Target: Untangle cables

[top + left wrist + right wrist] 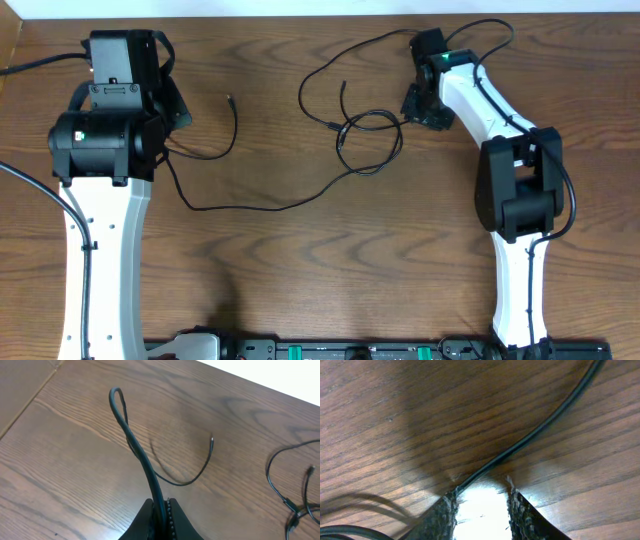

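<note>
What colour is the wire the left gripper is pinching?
Black; the cable in the left gripper shows best in the left wrist view.

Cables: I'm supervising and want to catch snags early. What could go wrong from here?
1. The left gripper is shut on a black cable; pulling away could tighten the tangle rather than free it.
2. The right gripper is open, a cable strand lying at one fingertip, not between them; closing may miss.
</note>
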Tool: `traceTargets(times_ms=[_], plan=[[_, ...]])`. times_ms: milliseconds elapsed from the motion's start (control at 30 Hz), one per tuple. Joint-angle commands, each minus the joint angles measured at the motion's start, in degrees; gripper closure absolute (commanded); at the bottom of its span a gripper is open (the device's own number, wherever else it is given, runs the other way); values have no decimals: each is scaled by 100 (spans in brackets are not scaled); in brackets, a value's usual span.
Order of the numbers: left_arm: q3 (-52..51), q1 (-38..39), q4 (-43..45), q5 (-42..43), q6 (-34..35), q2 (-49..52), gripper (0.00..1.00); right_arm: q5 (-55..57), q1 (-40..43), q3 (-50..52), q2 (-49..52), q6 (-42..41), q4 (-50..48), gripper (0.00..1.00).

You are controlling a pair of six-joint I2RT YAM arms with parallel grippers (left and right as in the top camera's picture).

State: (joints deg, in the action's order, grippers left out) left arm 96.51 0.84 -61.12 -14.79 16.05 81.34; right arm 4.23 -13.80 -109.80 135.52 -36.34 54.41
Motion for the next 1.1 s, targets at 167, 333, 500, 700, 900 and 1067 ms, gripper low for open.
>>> traceTargets(times_ms=[167,333,500,700,900,1067], plan=[[85,-28,-13,157,-76,11,93,306,68,33,472,280,328,77],[85,-28,-17,177,-76,11,93,-144,420,-13,461,645,350,78],[85,-28,-13,177,-76,11,93,-1279,730,-649,413,2173,527,69],[85,-28,-13,177,-74,11,93,-2662,533,-1255,411,4135,820,61],[85,-28,-13,177,-74,11,92,-2658,-11,-1200,413,4277,1029,56],[85,-28,-13,177,-76,11,92,-1832,-264,-1176,426,3884,1287,57]])
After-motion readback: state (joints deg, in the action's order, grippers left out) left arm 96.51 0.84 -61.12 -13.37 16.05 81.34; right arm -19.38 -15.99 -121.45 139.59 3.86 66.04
